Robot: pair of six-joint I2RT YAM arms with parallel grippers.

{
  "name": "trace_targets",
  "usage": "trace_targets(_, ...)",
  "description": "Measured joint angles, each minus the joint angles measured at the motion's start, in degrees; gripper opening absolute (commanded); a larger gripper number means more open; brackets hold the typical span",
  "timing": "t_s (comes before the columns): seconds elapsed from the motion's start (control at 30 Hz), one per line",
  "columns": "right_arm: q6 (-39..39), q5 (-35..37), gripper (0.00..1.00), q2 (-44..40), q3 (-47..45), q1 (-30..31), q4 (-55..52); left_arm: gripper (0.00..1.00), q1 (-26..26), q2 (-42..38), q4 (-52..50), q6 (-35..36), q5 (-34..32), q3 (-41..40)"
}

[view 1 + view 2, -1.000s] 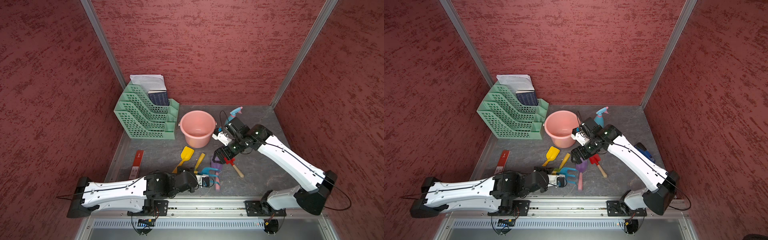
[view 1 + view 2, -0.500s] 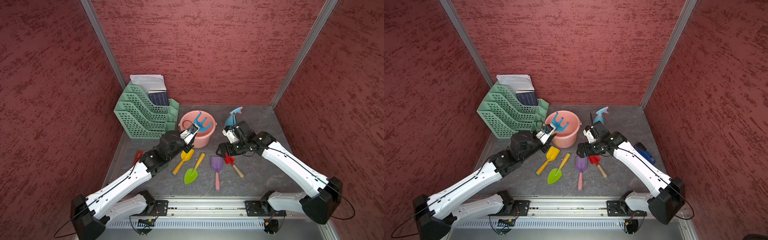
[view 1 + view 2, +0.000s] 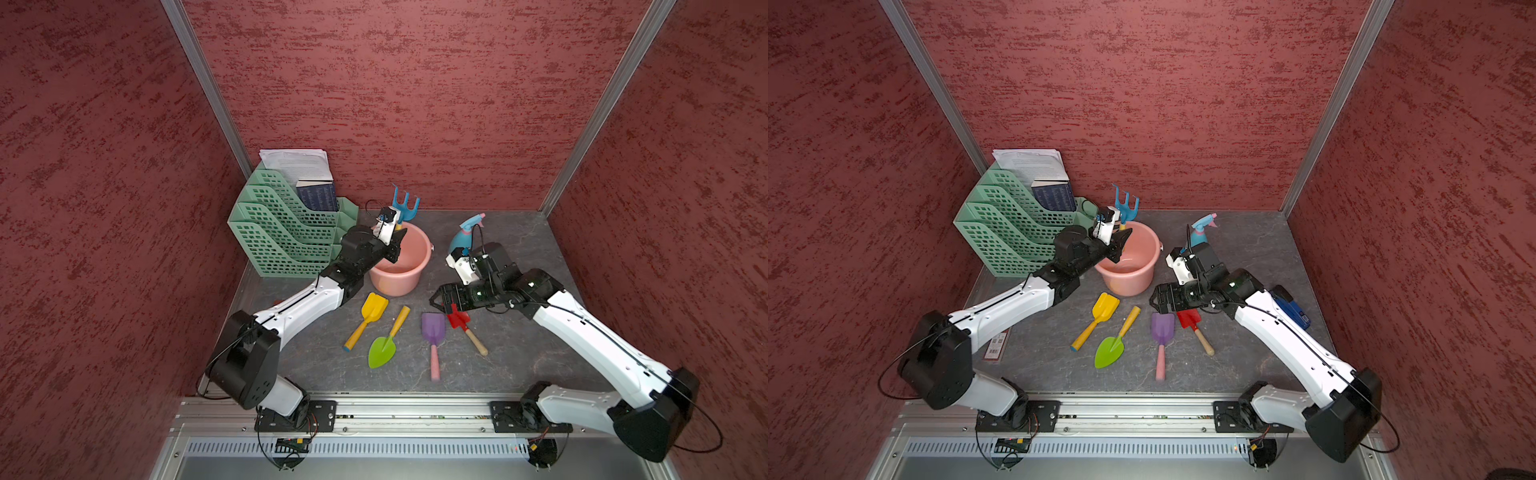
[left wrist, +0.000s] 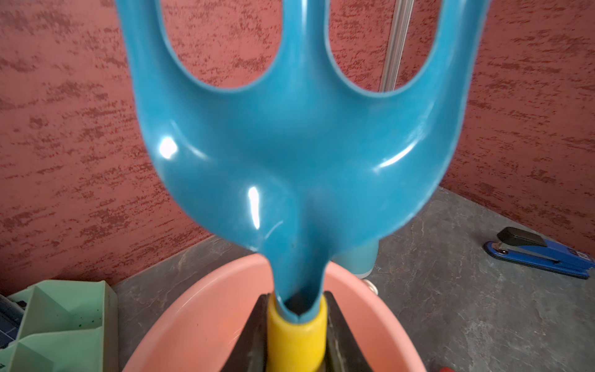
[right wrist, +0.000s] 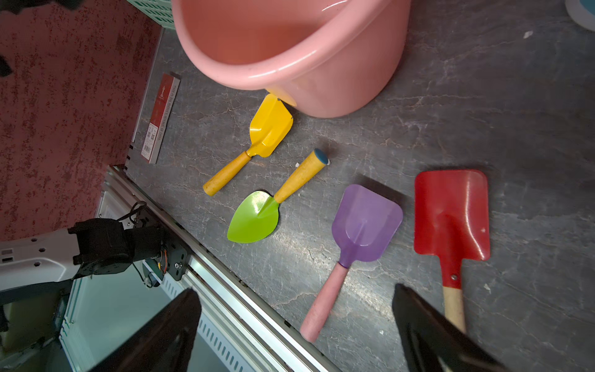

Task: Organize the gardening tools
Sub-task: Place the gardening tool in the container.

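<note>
L hand (image 3: 397, 243) clenched on the yellow handle of the blue fork-rake (image 3: 405, 205) — tines up, handle end down over the pink bucket (image 3: 419, 253). In L wrist view both fingers (image 4: 254, 338) pinch the handle, with the bucket rim directly below.

R hand (image 3: 441, 300) released, jaws wide, nothing between them, well above the worktop (image 3: 519, 257).

- Red shovel (image 3: 458, 320): flat, blade end below R hand. No contact.
- Purple shovel (image 3: 433, 328), green trowel (image 3: 382, 352), yellow shovel (image 3: 374, 307): flat in a row, progressively further from R hand toward L arm.
- Spray bottle (image 3: 465, 235): upright, just behind R hand.
- Green file rack (image 3: 278, 232): beside L hand.
- Blue stapler (image 3: 1289, 309): partly hidden behind R arm.
</note>
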Motion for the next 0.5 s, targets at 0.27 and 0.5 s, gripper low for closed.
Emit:
trace_targets(0.27, 0.0, 0.0, 0.98, 0.0, -0.1, -0.1, 0.0, 0.00, 0.8, 8.8, 6.8, -3.3, 0.0, 0.0)
trace_targets(0.5, -0.1, 0.0, 0.98, 0.0, -0.5, -0.2, 0.0, 0.00, 0.6, 12.1, 8.8, -4.7, -0.3, 0.2)
